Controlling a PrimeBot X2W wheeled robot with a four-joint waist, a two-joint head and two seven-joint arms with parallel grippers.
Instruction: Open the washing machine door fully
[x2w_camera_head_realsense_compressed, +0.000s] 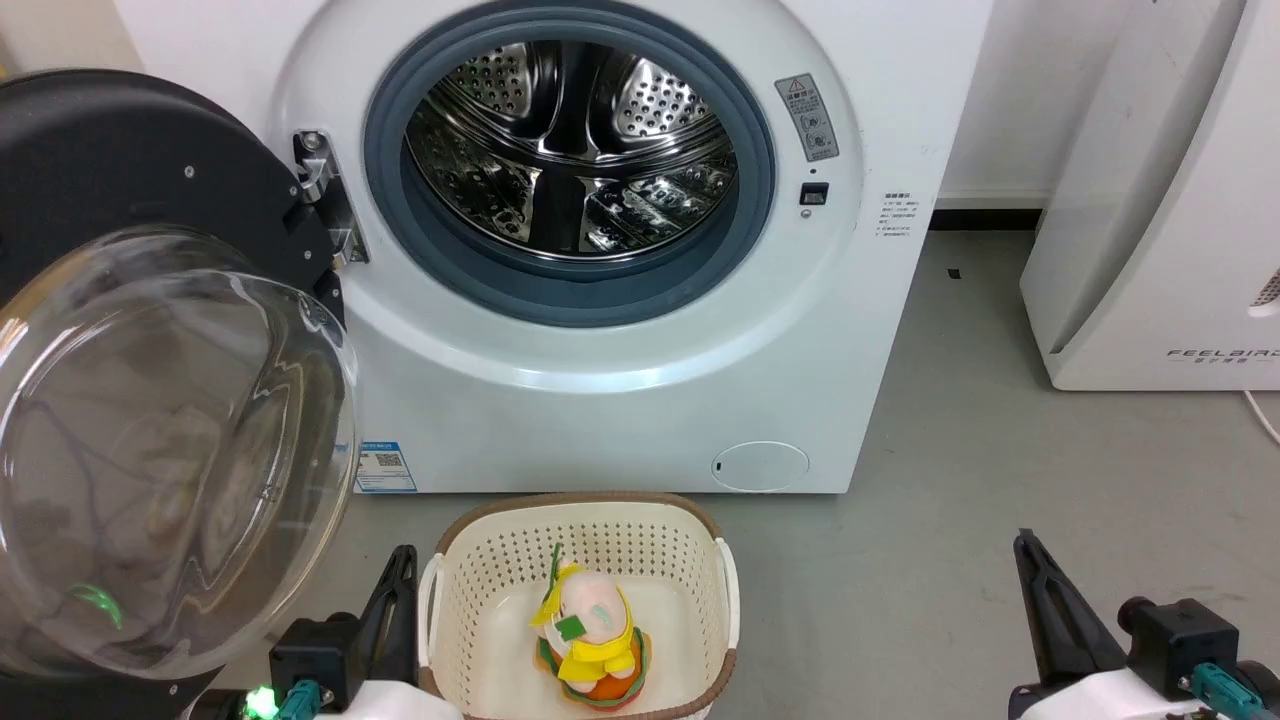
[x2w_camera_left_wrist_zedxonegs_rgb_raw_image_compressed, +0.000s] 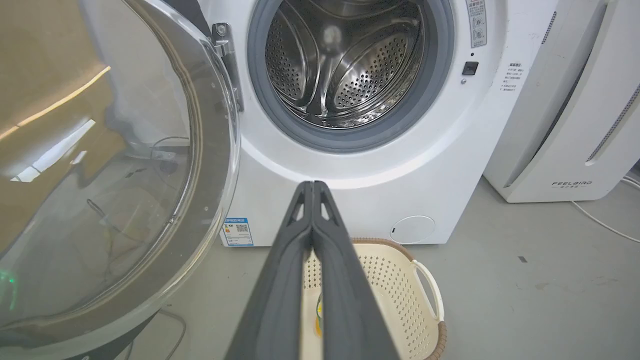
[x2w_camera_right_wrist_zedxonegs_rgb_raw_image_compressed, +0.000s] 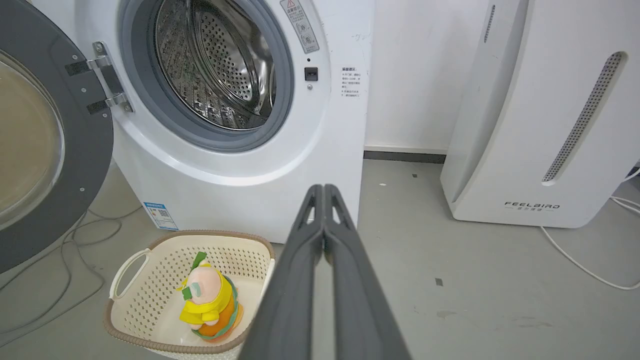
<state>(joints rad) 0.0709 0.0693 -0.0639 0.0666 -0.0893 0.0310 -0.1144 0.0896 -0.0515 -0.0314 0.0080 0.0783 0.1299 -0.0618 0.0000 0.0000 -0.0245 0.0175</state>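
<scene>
The white washing machine (x2w_camera_head_realsense_compressed: 600, 400) stands straight ahead with its steel drum (x2w_camera_head_realsense_compressed: 570, 150) exposed inside the blue-grey gasket. Its door (x2w_camera_head_realsense_compressed: 120, 170) is swung out to the left on the metal hinge (x2w_camera_head_realsense_compressed: 325, 195), the clear glass bowl (x2w_camera_head_realsense_compressed: 170, 450) bulging toward me. My left gripper (x2w_camera_head_realsense_compressed: 403, 552) is shut and holds nothing, low beside the door's lower edge and apart from it. In the left wrist view the door (x2w_camera_left_wrist_zedxonegs_rgb_raw_image_compressed: 100, 175) fills the left side, left of the closed gripper (x2w_camera_left_wrist_zedxonegs_rgb_raw_image_compressed: 312, 185). My right gripper (x2w_camera_head_realsense_compressed: 1022, 540) is shut and holds nothing, low at the right over the floor. The right wrist view has its gripper (x2w_camera_right_wrist_zedxonegs_rgb_raw_image_compressed: 324, 187) pointing at the machine's front (x2w_camera_right_wrist_zedxonegs_rgb_raw_image_compressed: 225, 195).
A cream laundry basket (x2w_camera_head_realsense_compressed: 480, 600) with a yellow plush toy (x2w_camera_head_realsense_compressed: 590, 630) sits on the floor before the machine, between my grippers. A white FEELBIRD appliance (x2w_camera_head_realsense_compressed: 1150, 250) stands at the right, with a white cable (x2w_camera_right_wrist_zedxonegs_rgb_raw_image_compressed: 575, 260) beside it. Loose cables (x2w_camera_right_wrist_zedxonegs_rgb_raw_image_compressed: 60, 240) lie under the door.
</scene>
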